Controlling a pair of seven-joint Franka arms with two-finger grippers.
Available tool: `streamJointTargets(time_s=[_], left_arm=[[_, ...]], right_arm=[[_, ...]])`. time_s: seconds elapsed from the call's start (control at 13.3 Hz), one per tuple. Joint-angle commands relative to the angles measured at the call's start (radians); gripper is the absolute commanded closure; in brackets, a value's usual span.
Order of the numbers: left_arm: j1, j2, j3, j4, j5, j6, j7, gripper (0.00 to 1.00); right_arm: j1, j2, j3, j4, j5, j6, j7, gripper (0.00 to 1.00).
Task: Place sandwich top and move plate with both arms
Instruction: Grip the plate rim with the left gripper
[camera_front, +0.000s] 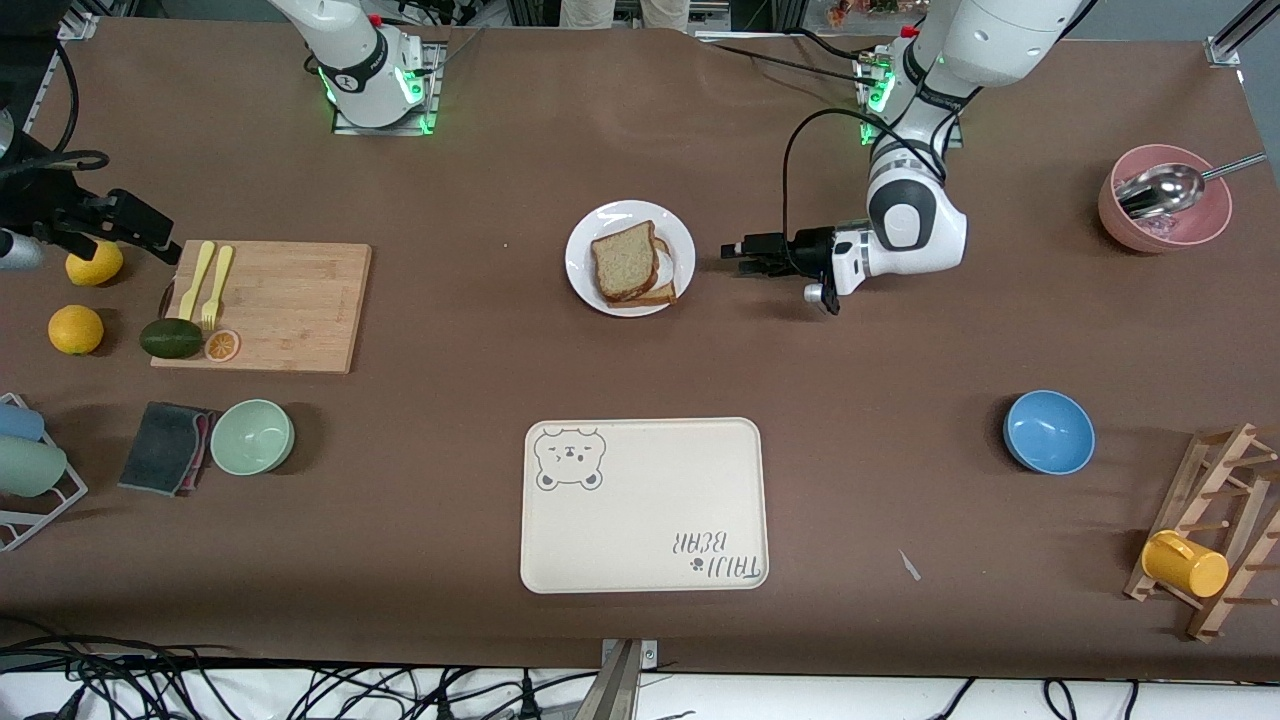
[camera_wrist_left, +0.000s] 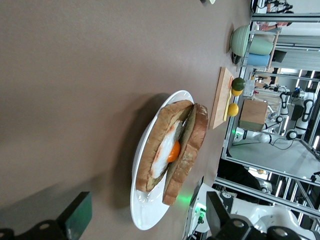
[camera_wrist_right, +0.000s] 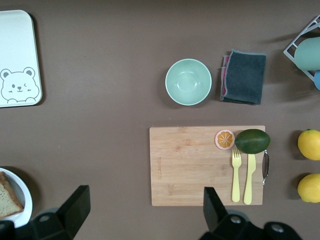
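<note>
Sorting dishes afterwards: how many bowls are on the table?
3: a green bowl beside the grey cloth, a blue bowl near the wooden rack, and a pink bowl holding a metal scoop.

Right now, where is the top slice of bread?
The top slice of bread lies on the egg-topped slice on the white plate, farther from the front camera than the bear tray, with the open left gripper beside the plate.

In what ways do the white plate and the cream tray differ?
The plate is round and glossy; the tray is rectangular with a bear drawing. The plate carries the stacked bread slices; the tray carries nothing. The tray is larger and lies nearer the front camera. Both are pale and flat on the table.
</note>
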Motion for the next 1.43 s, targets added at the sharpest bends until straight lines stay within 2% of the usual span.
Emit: streamJointTargets(time_s=[0.0,0.38,0.53,0.83,0.98,1.35], left_arm=[[-0.038,-0.003,-0.036,-0.016,-0.128,0.059,0.069,0.00],[-0.124,0.036,-0.037,-0.015,-0.268,0.102,0.141,0.02],[-0.137,0.051,-0.060,-0.013,-0.339,0.104,0.190,0.02],[-0.141,0.056,-0.065,-0.007,-0.356,0.106,0.191,0.12],[-0.143,0.063,-0.065,-0.004,-0.361,0.106,0.191,0.22],[-0.189,0.096,-0.065,0.039,-0.410,0.164,0.192,0.22]], right_arm=[[-0.005,-0.006,0.005,0.001,0.014,-0.007,0.006,0.00],[-0.005,-0.006,0.005,0.001,0.014,-0.007,0.006,0.00],[-0.005,-0.006,0.003,0.001,0.015,-0.007,0.006,0.00],[-0.005,-0.006,0.005,0.001,0.015,-0.007,0.006,0.00],[-0.005,-0.006,0.005,0.001,0.015,-0.007,0.006,0.00],[-0.005,-0.006,0.005,0.001,0.015,-0.007,0.006,0.00]])
